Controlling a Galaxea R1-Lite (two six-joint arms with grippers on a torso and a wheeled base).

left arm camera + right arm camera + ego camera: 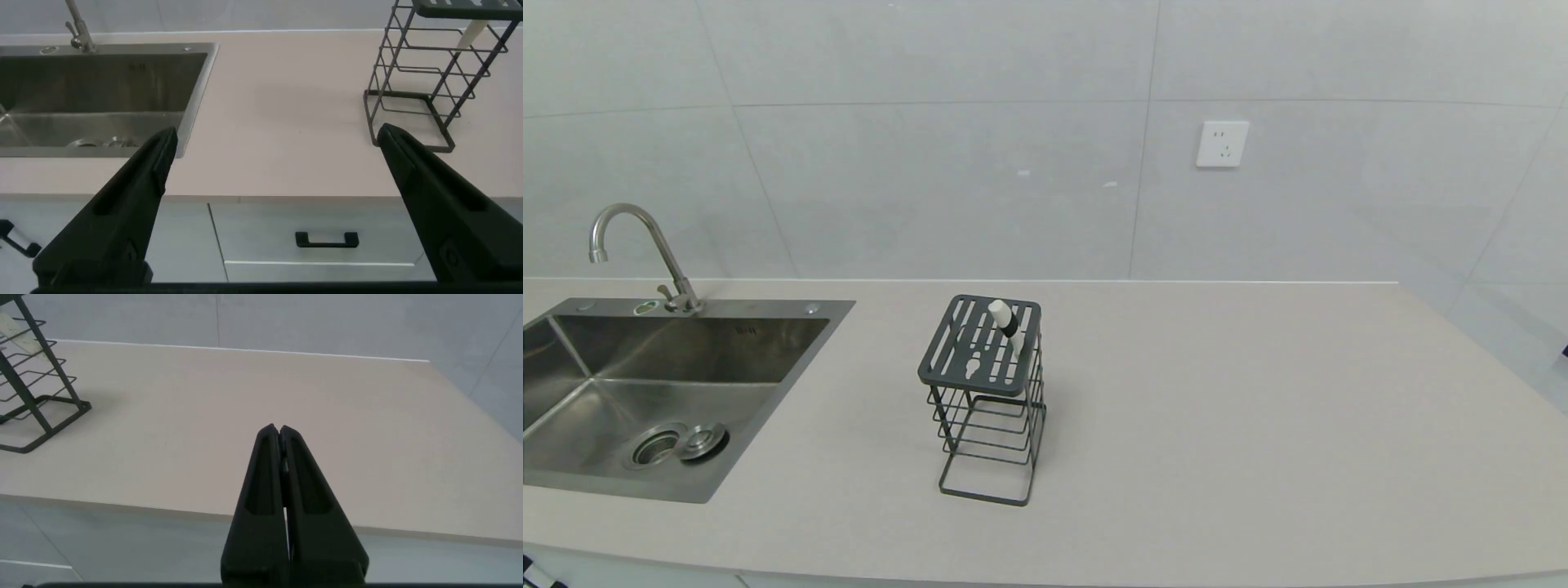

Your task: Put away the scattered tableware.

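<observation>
A dark wire cutlery rack [985, 398] stands upright in the middle of the pale countertop [1217, 408]. A utensil with a white handle [1004, 319] sticks up through a slot in the rack's top plate. In the left wrist view the rack [429, 82] stands beyond my left gripper [274, 140], which is open with nothing between its fingers and is held off the counter's front edge. My right gripper [279, 434] is shut and empty, held at the counter's front edge to the right of the rack [33, 384].
A steel sink [645, 392] with a curved tap [637, 253] is set into the counter at the left. A wall socket [1222, 144] sits on the tiled wall behind. A drawer with a black handle [327, 239] lies below the counter front.
</observation>
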